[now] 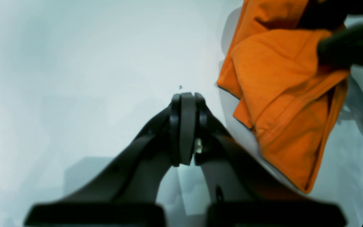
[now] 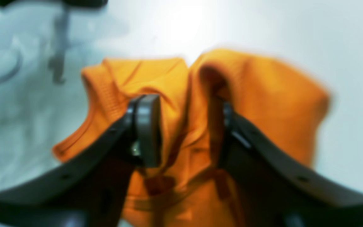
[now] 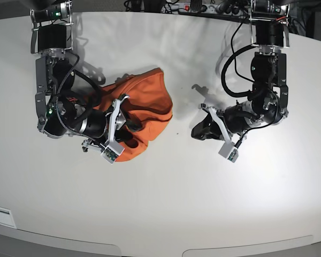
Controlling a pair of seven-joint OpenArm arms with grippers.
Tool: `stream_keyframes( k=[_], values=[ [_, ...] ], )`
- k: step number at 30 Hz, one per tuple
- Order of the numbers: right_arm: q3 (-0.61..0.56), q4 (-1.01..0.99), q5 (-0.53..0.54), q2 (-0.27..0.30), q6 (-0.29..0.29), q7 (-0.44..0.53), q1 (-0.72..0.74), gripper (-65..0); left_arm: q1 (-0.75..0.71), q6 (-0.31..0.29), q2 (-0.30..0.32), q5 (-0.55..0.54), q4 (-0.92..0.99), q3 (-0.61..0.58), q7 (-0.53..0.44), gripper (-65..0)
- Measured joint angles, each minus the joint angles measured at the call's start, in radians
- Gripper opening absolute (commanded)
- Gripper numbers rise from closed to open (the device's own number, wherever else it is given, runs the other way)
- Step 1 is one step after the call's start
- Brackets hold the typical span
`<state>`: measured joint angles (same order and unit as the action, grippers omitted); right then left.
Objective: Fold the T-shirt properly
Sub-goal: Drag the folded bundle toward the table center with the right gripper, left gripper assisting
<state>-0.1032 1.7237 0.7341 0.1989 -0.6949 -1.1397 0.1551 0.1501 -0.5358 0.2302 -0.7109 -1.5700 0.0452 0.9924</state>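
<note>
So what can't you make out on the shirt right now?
- Shirt layout, base view: bunched, and the right claw covers part of it.
- Right claw's grip, right wrist view: blurred, fabric hides one pad.
- Neck tag: not visible in any view.
- Shirt, left wrist view: cut off at the top.

A: What colour is the T-shirt [image 3: 144, 99]?
B: Plain orange all over, no print, darker orange in the folds.

A: And the table [image 3: 166, 203]?
B: White, faintly grey where shadows fall.

A: The right gripper [image 2: 186, 126]?
B: Black fingers, with a grey pad [image 2: 146, 129] on one.

A: The left gripper [image 1: 186, 126]?
B: Black too, with grey pads. Both arms are black, with black cables [image 3: 235, 59].
</note>
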Motion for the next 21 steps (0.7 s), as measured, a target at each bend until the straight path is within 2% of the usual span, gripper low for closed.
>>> stream_keyframes(
  k=[2,4,9,12,21],
  values=[
    [0.0,0.0,0.006,0.0,-0.001,0.004,0.002,-56.5,-0.001,0.0,0.0,0.0,0.0,0.0,0.0,-65.0],
    [0.0,0.0,0.006,-0.001,-0.001,0.008,0.005,-61.1,0.0,0.0,0.0,0.0,0.0,0.0,0.0,-65.0],
    [0.0,0.0,0.006,-0.005,-0.001,0.061,0.003,-61.0,0.0,0.0,0.0,0.0,0.0,0.0,0.0,-65.0],
    [0.0,0.0,0.006,-0.026,-0.001,0.086,0.003,-61.0,0.0,0.0,0.0,0.0,0.0,0.0,0.0,-65.0],
    [0.0,0.0,0.006,-0.15,-0.001,0.085,0.003,-60.7,0.0,0.0,0.0,0.0,0.0,0.0,-0.001,-65.0]
  ],
)
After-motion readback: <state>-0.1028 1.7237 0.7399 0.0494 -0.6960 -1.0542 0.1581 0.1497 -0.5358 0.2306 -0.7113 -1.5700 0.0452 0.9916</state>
